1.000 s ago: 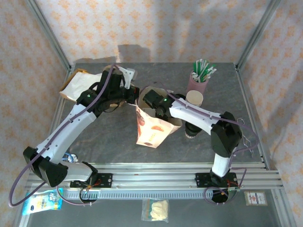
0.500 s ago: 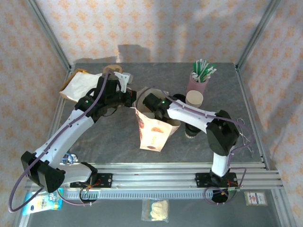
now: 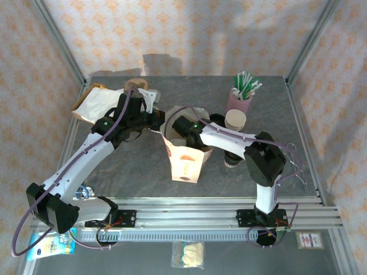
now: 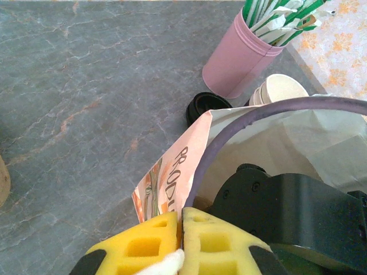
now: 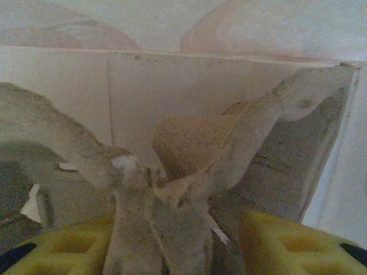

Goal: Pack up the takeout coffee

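Left end effector [image 4: 182, 229] clenched the paper bag [image 3: 186, 163] at nine o'clock, propping it open; right end effector [image 5: 178, 235] sat released inside.

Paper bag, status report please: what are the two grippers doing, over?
Left gripper shut on paper bag rim. Right gripper down inside bag, open. Coffee inside? Can't tell.

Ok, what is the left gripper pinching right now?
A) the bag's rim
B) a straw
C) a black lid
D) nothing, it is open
A: in the left wrist view the left gripper has its yellow pads shut together on the rim of the bag.
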`<state>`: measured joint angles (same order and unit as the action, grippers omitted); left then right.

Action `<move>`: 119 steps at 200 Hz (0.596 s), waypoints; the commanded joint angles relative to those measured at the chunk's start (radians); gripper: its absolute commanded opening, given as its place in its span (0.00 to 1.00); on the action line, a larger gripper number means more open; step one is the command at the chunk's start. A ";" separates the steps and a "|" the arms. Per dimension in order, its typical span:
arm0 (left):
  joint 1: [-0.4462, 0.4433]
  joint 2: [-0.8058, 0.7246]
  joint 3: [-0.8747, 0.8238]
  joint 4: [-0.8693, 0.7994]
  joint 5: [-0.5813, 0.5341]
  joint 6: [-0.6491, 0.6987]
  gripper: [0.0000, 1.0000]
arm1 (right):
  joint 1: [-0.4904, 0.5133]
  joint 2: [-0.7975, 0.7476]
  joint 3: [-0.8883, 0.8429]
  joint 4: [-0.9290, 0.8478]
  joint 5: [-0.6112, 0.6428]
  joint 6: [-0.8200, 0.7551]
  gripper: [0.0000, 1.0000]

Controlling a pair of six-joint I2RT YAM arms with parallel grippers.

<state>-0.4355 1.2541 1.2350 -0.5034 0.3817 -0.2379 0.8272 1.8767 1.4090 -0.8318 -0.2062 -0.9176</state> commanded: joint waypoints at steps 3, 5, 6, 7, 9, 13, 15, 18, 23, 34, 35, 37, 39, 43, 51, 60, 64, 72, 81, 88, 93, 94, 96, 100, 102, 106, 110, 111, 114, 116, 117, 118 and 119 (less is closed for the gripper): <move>0.007 -0.021 0.002 0.030 -0.002 -0.009 0.00 | -0.007 -0.008 0.015 -0.009 0.026 -0.004 0.61; 0.007 -0.023 0.001 0.029 -0.002 -0.009 0.00 | -0.007 -0.009 0.016 -0.009 0.027 -0.005 0.62; 0.007 -0.023 0.001 0.029 -0.002 -0.009 0.00 | -0.007 -0.011 0.017 -0.009 0.027 -0.005 0.62; 0.006 -0.023 0.001 0.029 -0.003 -0.009 0.00 | -0.007 -0.012 0.017 -0.008 0.028 -0.006 0.62; 0.007 -0.022 0.003 0.028 -0.004 -0.009 0.00 | -0.007 -0.014 0.018 -0.007 0.029 -0.007 0.63; 0.007 -0.023 0.002 0.028 -0.003 -0.009 0.00 | -0.007 -0.017 0.019 -0.009 0.029 -0.010 0.66; 0.007 -0.023 0.000 0.028 -0.004 -0.009 0.00 | -0.007 -0.019 0.018 -0.010 0.029 -0.011 0.67; 0.008 -0.022 0.000 0.028 -0.004 -0.009 0.00 | -0.007 -0.023 0.021 -0.009 0.032 -0.013 0.70; 0.007 -0.024 0.000 0.029 -0.004 -0.009 0.00 | -0.007 -0.027 0.021 -0.009 0.036 -0.015 0.72; 0.008 -0.025 -0.003 0.028 -0.006 -0.010 0.00 | -0.007 -0.038 0.026 -0.011 0.036 -0.021 0.75; 0.008 -0.025 -0.004 0.028 -0.005 -0.010 0.00 | -0.007 -0.038 0.026 -0.012 0.037 -0.021 0.75; 0.008 -0.026 -0.005 0.028 -0.006 -0.011 0.00 | -0.007 -0.040 0.027 -0.011 0.038 -0.023 0.75; 0.009 -0.027 -0.006 0.029 -0.006 -0.010 0.00 | -0.007 -0.042 0.028 -0.010 0.040 -0.024 0.78; 0.009 -0.027 -0.006 0.030 -0.007 -0.010 0.00 | -0.007 -0.045 0.026 -0.006 0.043 -0.024 0.87; 0.009 -0.028 -0.009 0.029 -0.007 -0.011 0.00 | -0.007 -0.052 0.027 0.001 0.048 -0.024 1.00; 0.009 -0.029 -0.011 0.030 -0.007 -0.011 0.00 | -0.007 -0.060 0.027 0.007 0.048 -0.027 1.00; 0.010 -0.030 -0.013 0.031 -0.006 -0.013 0.00 | -0.007 -0.063 0.028 0.009 0.049 -0.028 1.00; 0.013 -0.031 -0.015 0.031 -0.006 -0.014 0.00 | -0.007 -0.068 0.028 0.016 0.052 -0.028 1.00; 0.014 -0.034 -0.019 0.031 -0.007 -0.015 0.00 | -0.007 -0.069 0.033 0.014 0.056 -0.030 1.00; 0.016 -0.037 -0.023 0.032 -0.007 -0.015 0.00 | -0.007 -0.070 0.039 0.013 0.062 -0.030 1.00; 0.017 -0.038 -0.026 0.035 -0.007 -0.016 0.00 | -0.007 -0.070 0.043 0.012 0.065 -0.030 1.00; 0.017 -0.038 -0.026 0.035 -0.007 -0.016 0.00 | -0.007 -0.070 0.044 0.011 0.066 -0.030 1.00; 0.017 -0.039 -0.026 0.034 -0.007 -0.016 0.00 | -0.007 -0.072 0.046 0.010 0.067 -0.032 1.00; 0.018 -0.039 -0.029 0.036 -0.007 -0.016 0.00 | -0.007 -0.073 0.051 0.009 0.071 -0.032 1.00; 0.018 -0.039 -0.030 0.037 -0.006 -0.017 0.00 | -0.007 -0.074 0.053 0.009 0.071 -0.033 1.00; 0.018 -0.039 -0.033 0.039 -0.006 -0.018 0.00 | -0.007 -0.074 0.057 0.009 0.072 -0.033 1.00; 0.020 -0.039 -0.034 0.040 -0.004 -0.018 0.00 | -0.007 -0.077 0.059 0.007 0.075 -0.033 1.00; 0.020 -0.039 -0.035 0.039 -0.003 -0.018 0.00 | -0.007 -0.079 0.059 0.007 0.075 -0.033 1.00; 0.021 -0.038 -0.035 0.041 -0.003 -0.018 0.00 | -0.007 -0.080 0.063 0.008 0.076 -0.035 1.00; 0.020 -0.038 -0.036 0.040 -0.002 -0.018 0.00 | -0.007 -0.080 0.064 0.007 0.076 -0.036 1.00; 0.020 -0.039 -0.036 0.040 -0.001 -0.018 0.00 | -0.007 -0.081 0.065 0.007 0.076 -0.035 1.00; 0.021 -0.037 -0.038 0.041 -0.001 -0.019 0.00 | -0.007 -0.082 0.066 0.007 0.077 -0.036 1.00; 0.021 -0.037 -0.037 0.041 -0.002 -0.019 0.00 | -0.007 -0.084 0.067 0.006 0.077 -0.036 1.00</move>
<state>-0.4252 1.2404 1.2140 -0.4995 0.3820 -0.2424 0.8272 1.8446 1.4307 -0.8211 -0.1642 -0.9405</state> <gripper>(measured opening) 0.049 0.995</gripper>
